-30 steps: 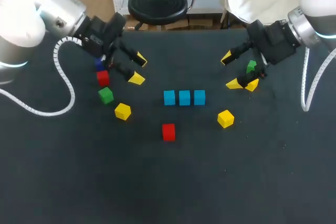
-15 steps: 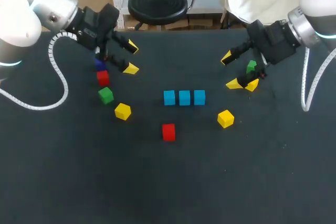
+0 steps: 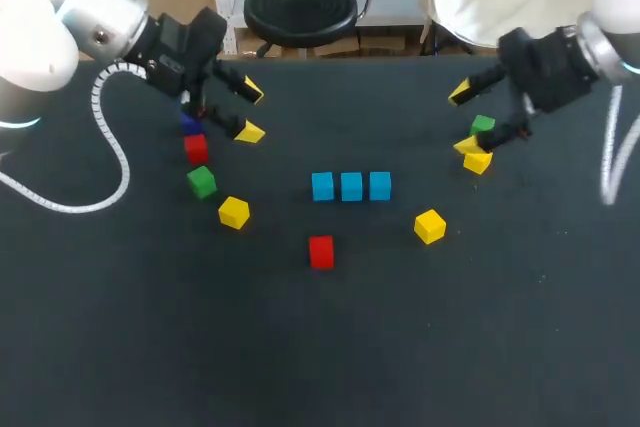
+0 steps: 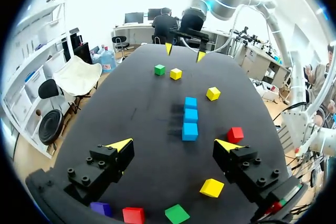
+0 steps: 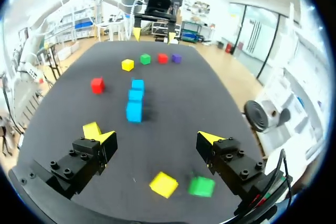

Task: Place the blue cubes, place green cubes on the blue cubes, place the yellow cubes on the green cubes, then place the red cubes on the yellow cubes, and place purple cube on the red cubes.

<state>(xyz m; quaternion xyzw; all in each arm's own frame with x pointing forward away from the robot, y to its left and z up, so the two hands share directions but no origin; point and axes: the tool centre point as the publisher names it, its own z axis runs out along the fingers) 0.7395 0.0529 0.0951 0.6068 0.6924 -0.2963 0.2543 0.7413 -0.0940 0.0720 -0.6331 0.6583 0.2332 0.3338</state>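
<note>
Black table [image 3: 320, 347] holds three small blue cubes [image 3: 351, 186] in a row as a stacking base. Left claw [image 3: 251, 111] and right claw [image 3: 465, 119] gape wide and empty, right one by a small green cube [image 3: 483, 125].

The bench [image 3: 320, 347] has a flat, matte black top that spans the head view, with a straight far edge.
</note>
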